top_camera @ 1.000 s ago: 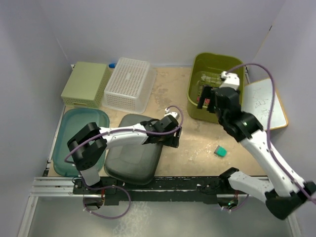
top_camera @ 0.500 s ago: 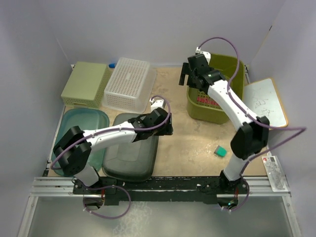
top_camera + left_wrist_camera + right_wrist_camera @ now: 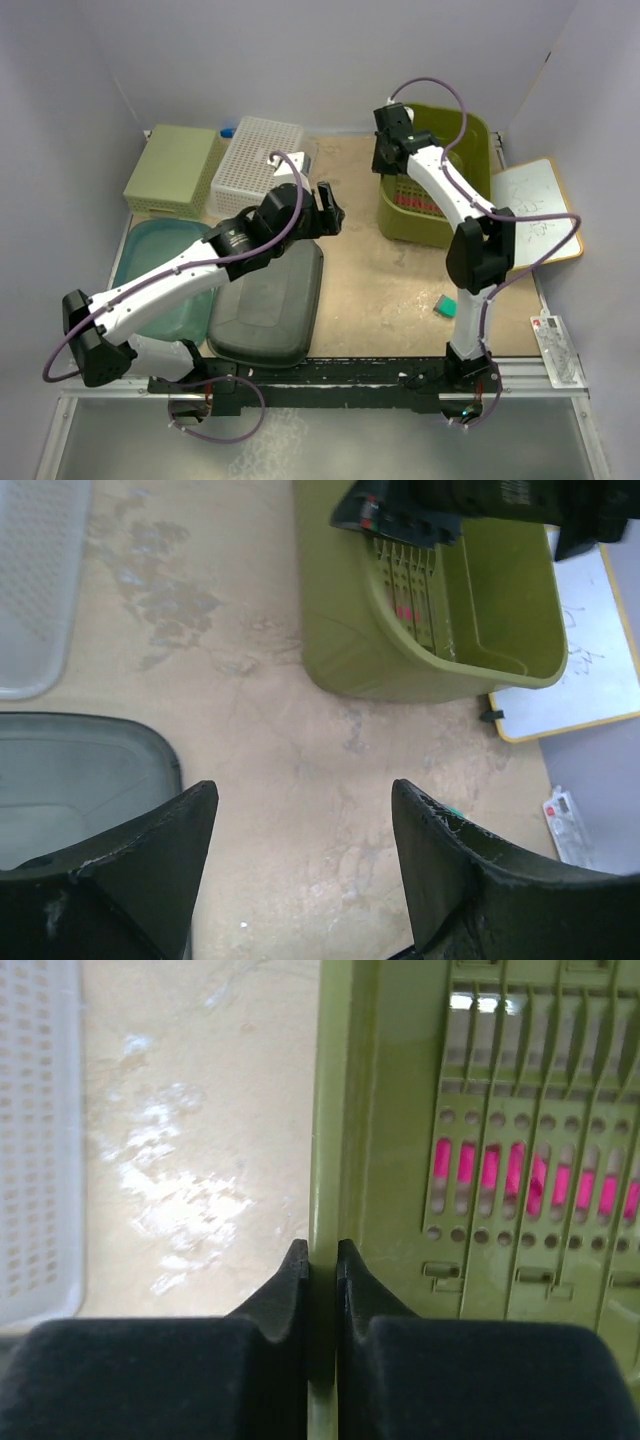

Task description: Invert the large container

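Observation:
The large container [image 3: 432, 226] is an olive-green bin standing open side up at the back right of the table. My right gripper [image 3: 386, 166] is at the bin's left wall. In the right wrist view its jaws [image 3: 322, 1256] are shut on the thin green rim [image 3: 328, 1110], one finger outside and one inside. The slotted floor shows pink through its holes. My left gripper [image 3: 330, 212] hovers open over the table left of the bin, holding nothing; in the left wrist view its fingers [image 3: 305, 792] frame bare tabletop, with the bin [image 3: 370, 650] ahead.
A dark grey tub [image 3: 270, 305] and a teal tray [image 3: 160, 285] lie front left. A white perforated basket [image 3: 262, 170] and a pale green box [image 3: 172, 170] sit back left. A whiteboard [image 3: 535, 205] lies right of the bin, and a small teal block [image 3: 446, 306] lies in front of it.
My right gripper moved from over the bin's inside to its left rim and shut on it. My left arm swung up and back from the dark grey tub, staying open.

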Tool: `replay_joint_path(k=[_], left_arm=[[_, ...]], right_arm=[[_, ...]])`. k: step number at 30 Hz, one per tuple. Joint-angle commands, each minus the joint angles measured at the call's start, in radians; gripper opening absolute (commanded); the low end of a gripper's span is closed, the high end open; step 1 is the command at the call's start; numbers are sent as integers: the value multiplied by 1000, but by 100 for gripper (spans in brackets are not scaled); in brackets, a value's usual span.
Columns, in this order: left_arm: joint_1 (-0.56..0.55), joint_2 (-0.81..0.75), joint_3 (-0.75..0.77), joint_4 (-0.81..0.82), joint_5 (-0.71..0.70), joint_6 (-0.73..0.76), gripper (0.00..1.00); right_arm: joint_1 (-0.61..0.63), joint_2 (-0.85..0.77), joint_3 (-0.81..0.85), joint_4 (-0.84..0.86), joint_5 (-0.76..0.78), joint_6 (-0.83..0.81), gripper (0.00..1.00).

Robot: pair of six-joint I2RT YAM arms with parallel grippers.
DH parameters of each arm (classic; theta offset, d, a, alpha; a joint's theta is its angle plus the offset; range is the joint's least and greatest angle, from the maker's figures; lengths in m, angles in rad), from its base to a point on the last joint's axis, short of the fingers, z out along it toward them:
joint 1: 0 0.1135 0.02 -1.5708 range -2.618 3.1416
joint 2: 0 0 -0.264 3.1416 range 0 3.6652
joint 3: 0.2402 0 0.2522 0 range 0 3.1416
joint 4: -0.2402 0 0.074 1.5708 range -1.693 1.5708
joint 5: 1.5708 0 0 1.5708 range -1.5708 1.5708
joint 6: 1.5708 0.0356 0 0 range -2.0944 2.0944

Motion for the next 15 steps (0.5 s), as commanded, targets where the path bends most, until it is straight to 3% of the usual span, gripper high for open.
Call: replay_joint_path(k=[1,5,15], left_arm=[[4,-53,65,-149,-157,58,68],[12,-100,108,-214,-258,87,68],[27,-176,152,-286,-403,102,71]], right_arm=[[8,-143,52,77,-235,54,0],[9,-242,9,173,-399,188,0],[-14,-395,-238,688,-712,521,0]])
